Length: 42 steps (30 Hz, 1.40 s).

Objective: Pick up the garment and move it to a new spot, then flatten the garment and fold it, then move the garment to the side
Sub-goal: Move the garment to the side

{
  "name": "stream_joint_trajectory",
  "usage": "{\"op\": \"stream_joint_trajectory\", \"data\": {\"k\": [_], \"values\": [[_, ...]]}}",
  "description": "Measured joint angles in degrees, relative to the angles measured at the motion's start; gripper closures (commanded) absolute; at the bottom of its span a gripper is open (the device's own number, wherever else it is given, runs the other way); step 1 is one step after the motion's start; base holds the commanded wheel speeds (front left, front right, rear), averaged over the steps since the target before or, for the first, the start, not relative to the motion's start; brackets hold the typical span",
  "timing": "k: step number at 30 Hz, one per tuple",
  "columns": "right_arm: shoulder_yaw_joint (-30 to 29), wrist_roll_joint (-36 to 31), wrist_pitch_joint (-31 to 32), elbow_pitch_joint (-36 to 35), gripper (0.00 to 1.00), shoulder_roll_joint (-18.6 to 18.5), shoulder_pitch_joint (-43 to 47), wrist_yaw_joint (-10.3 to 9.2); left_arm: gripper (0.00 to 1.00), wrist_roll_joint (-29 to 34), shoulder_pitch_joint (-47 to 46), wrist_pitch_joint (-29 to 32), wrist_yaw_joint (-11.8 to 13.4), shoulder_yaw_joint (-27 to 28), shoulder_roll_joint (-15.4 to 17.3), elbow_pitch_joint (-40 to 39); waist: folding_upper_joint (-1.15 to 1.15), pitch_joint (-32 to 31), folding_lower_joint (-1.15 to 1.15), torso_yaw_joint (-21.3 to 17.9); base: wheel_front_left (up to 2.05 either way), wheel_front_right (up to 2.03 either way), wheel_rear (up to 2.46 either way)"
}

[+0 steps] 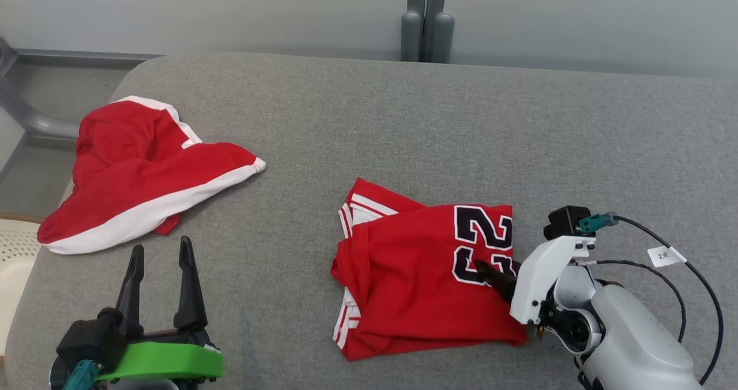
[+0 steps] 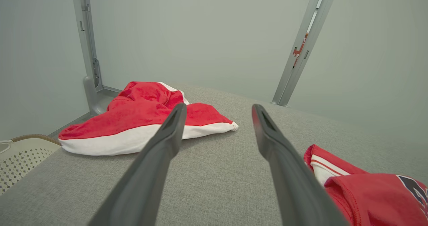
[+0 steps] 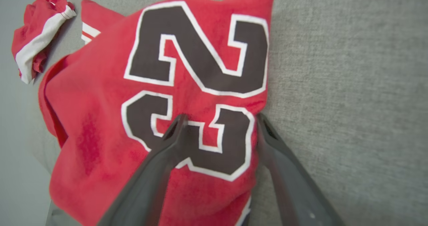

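Observation:
The garment (image 1: 415, 263) is a red jersey with a dark number 23, lying folded on the grey padded table (image 1: 403, 119) right of centre. My right gripper (image 1: 490, 272) is open at the jersey's right edge. In the right wrist view one finger (image 3: 160, 165) rests over the printed 3 on the jersey (image 3: 100, 119), and the other finger (image 3: 284, 172) lies along the cloth's edge on the table. My left gripper (image 1: 161, 246) stands open and empty at the lower left, apart from both cloths. The left wrist view shows the jersey's corner (image 2: 374, 192) right of the left gripper (image 2: 218, 109).
A second red garment with white trim (image 1: 132, 171) lies crumpled at the table's left, also in the left wrist view (image 2: 140, 112) and the right wrist view (image 3: 36, 28). A white perforated basket (image 1: 14, 251) sits beyond the left edge. Cables (image 1: 692, 274) trail from my right wrist.

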Motion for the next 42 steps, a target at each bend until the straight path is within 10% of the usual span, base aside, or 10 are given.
{"op": "stream_joint_trajectory", "data": {"k": [1, 2, 4, 17, 42], "values": [[0.0, 0.3, 0.3, -0.3, 0.0, -0.1, 0.0, 0.01, 0.0, 0.0, 0.0, 0.0, 0.0, 0.0, 0.0, 0.1, 0.0, 0.1, 0.0, 0.1, 0.0, 0.0, 0.0], [0.0, 0.9, 0.2, -0.6, 0.55, -0.2, 0.1, 0.01, 0.0, 0.0, 0.0, 0.0, 0.0, 0.0, 0.0, 0.1, 0.0, 0.2, 0.0, 0.2, 0.0, 0.0, 0.0], [0.0, 1.2, -0.7, -1.1, 1.0, -0.3, 0.2, 0.0, 0.0, 0.0, 0.0, 0.0, -0.2, 0.0, 0.0, 0.1, 0.0, 0.4, 0.0, 0.2, 0.0, 0.0, 0.0], [1.8, 0.5, -8.7, -3.6, 1.0, -2.6, -2.7, -0.02, 0.0, 0.9, -0.3, 0.0, -0.8, -1.0, -0.1, -0.2, 0.0, -0.7, 0.0, -2.6, 0.0, 0.0, 0.0], [11.7, 1.1, -11.4, -3.7, 1.0, -18.6, -26.3, -0.02, 0.0, 3.1, -11.1, -0.1, -2.9, -9.8, 0.1, -1.5, 0.0, 7.9, 0.0, -16.6, 0.0, 0.0, 0.0]]}}
